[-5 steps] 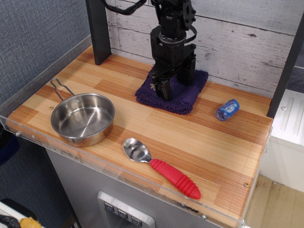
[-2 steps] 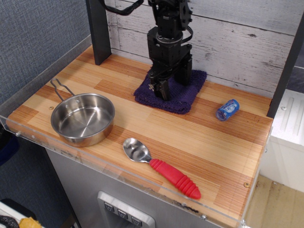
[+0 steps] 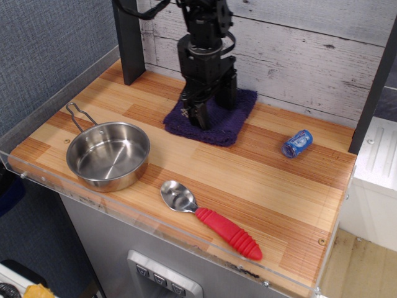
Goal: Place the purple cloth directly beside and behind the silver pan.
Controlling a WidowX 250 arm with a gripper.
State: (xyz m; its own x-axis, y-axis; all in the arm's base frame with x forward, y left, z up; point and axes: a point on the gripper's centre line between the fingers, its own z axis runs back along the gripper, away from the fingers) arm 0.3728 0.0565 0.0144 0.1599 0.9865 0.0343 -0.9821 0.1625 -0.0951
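Observation:
The purple cloth (image 3: 224,123) lies flat on the wooden table near the back wall, right of and behind the silver pan (image 3: 108,155). The pan stands at the front left, its wire handle pointing to the back left. My black gripper (image 3: 197,115) points straight down onto the middle of the cloth, its fingers wide open. A strip of bare wood separates cloth and pan.
A red-handled metal spoon (image 3: 211,220) lies near the front edge. A small blue can (image 3: 297,143) lies on its side at the right. A black post (image 3: 129,40) stands at the back left. A white plank wall (image 3: 310,56) runs behind.
My gripper has moved to the left along the back of the table, and the purple cloth has slid left with it, closer to the pan.

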